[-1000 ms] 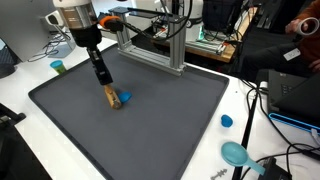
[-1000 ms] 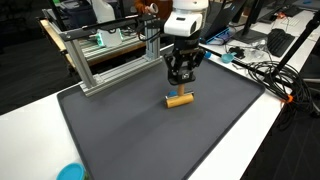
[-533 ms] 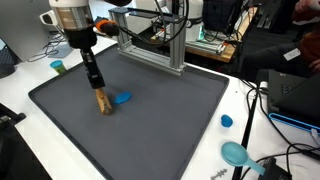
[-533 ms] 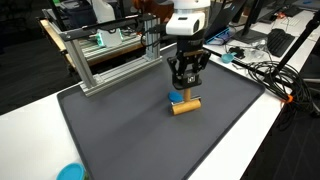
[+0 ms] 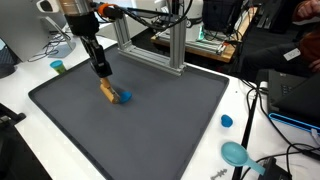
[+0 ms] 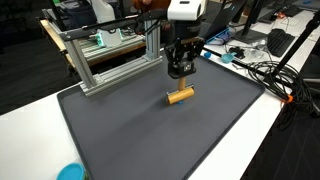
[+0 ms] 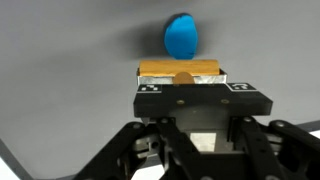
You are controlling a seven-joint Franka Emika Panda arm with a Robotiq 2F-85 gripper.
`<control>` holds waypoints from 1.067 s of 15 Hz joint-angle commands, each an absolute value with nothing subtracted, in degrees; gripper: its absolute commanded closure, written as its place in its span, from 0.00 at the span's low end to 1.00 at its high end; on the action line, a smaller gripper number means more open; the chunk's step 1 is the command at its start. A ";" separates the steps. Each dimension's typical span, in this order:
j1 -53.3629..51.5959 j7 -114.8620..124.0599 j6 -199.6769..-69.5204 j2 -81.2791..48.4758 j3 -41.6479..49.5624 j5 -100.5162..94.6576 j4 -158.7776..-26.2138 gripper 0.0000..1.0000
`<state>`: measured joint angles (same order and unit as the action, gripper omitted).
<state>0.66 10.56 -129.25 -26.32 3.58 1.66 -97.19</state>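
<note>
The step in hand looks like rolling out the blue piece. The tool [image 5: 103,80] is closed narrow on a short tan wooden roller [image 7: 160,70] and holds it crosswise at the fingertips, low over the dark grey mat [image 5: 170,120] that covers the white worktop [image 6: 30,112]. The wrist view shows the grip best (in both exterior views the dark fingers look small). A soft shadow beyond the roller suggests it is off the surface, though I cannot be sure.

A small blue rounded piece [image 7: 181,37] lies on the mat just past the roller, near it but apart.

The arm comes down from above. In an exterior view it leans from the wrist towards the roller [image 5: 106,92]; seen from the far side it hangs almost upright [image 6: 180,96].

By my judgement the next move calls for a firm, level grip and pressing the roller onto the blue piece.
</note>
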 commanded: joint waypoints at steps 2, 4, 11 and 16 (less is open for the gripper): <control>0.72 4.22 -128.30 -24.82 2.53 0.34 -99.41 0.78; 0.30 3.43 -128.17 -25.54 2.53 -0.38 -99.40 0.78; -1.33 4.46 -123.38 -27.98 3.05 -4.36 -99.20 0.78; -1.15 3.02 -119.16 -28.20 2.53 -4.63 -98.51 0.78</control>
